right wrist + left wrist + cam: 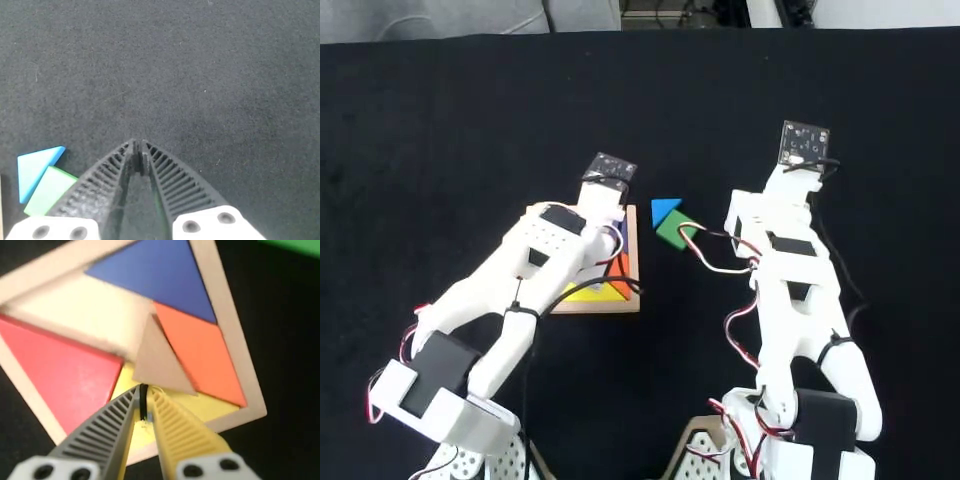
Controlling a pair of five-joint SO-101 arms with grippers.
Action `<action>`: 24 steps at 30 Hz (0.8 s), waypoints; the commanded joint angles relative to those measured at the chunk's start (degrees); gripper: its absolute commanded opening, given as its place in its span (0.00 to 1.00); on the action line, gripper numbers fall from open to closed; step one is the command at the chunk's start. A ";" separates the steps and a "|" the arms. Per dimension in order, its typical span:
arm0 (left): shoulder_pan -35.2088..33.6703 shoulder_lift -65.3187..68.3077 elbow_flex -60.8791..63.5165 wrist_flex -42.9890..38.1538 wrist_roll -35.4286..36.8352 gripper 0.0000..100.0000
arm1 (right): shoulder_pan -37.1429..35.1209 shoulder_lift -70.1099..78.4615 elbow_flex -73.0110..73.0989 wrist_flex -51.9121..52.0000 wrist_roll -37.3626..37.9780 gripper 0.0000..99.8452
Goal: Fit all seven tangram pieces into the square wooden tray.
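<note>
1. The left arm lies across the wooden tray from its near-left side, and its wrist covers most of the tray in the high view.
2. The left gripper hangs low over the tray's inside. Its jaws are pressed together with only a dark slit between them, and nothing is seen pinched.
3. In the left wrist view the gripper's tips sit over the yellow piece, right at the edge of a tan triangle. I cannot tell whether they touch the triangle.
4. The tan triangle lies near the tray's middle and overlaps the yellow piece and the orange piece rather than sitting flush.
5. Also inside the tray are a red triangle against one rim and a dark blue triangle against another. Between them is a blurred cream patch, and I cannot tell whether it is a piece or bare tray floor.
6. Just right of the tray's far-right corner, a green piece lies on the black cloth.
7. A light blue triangle lies against the green piece's far side. Both are outside the tray.
8. The right arm stands well to the right of the tray, beyond the two loose pieces.
9. The right gripper is over bare cloth with its jaws closed against each other and nothing between them. The two loose pieces lie off to its tray side.
</note>
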 commanded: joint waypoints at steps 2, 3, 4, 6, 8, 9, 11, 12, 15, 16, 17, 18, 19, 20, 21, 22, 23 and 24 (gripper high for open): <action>-0.48 0.00 -4.35 -2.20 0.00 0.03 | -0.26 -2.95 -1.01 -0.70 -0.18 0.01; -0.57 0.00 -4.53 -2.29 0.00 0.03 | -0.26 -2.95 -1.01 -0.70 -0.18 0.01; -0.57 0.00 -4.70 -2.37 0.00 0.03 | -0.26 -2.95 -1.01 -0.70 -0.18 0.01; -0.57 -0.44 -4.79 -2.11 0.00 0.03 | -0.26 -2.95 -1.01 -0.70 -0.18 0.01; -0.57 -0.53 -4.53 -1.93 -0.18 0.03 | -0.26 -2.95 -1.01 -0.70 -0.18 0.01; -0.66 -0.62 -4.70 -1.05 -0.26 0.03 | -0.26 -2.95 -1.01 -0.70 -0.18 0.01; -1.01 -2.02 -5.76 1.93 -0.26 0.03 | -0.18 -2.95 -1.10 -0.70 -0.18 0.01; -1.27 -3.25 -6.11 2.73 -0.09 0.03 | -0.18 -2.95 -1.10 -0.70 -0.18 0.01; -3.65 -6.86 -6.11 1.49 0.00 0.03 | -0.26 -2.95 -1.10 -0.70 -0.18 0.01; -4.70 -7.65 -5.93 -0.26 0.00 0.03 | -0.26 -2.95 -1.01 -0.70 -0.18 0.01; -5.67 -7.65 -5.14 -3.08 0.00 0.03 | -0.26 -2.95 -1.01 -0.70 -0.18 0.01; -6.55 -6.95 -3.82 -7.21 0.00 0.03 | -0.26 -2.95 -1.01 -0.70 -0.18 0.01; -7.08 -6.07 -2.24 -11.16 0.00 0.03 | -0.26 -2.95 -0.92 -0.70 -0.18 0.01; -7.43 -4.92 -0.92 -14.15 0.00 0.03 | -0.26 -2.95 -0.92 -0.70 -0.18 0.01; -7.34 -3.69 0.04 -15.91 0.09 0.03 | -0.26 -2.86 -0.92 -0.70 -0.18 0.01; -7.16 -2.90 0.48 -16.00 0.09 0.03 | -0.26 -2.86 -0.92 -0.70 -0.18 0.01; -6.55 -2.02 0.40 -15.82 0.09 0.03 | -0.26 -2.86 -0.92 -0.70 -0.18 0.01; -6.02 -1.32 0.22 -15.82 0.09 0.03 | -0.26 -2.86 -0.92 -0.70 -0.18 0.01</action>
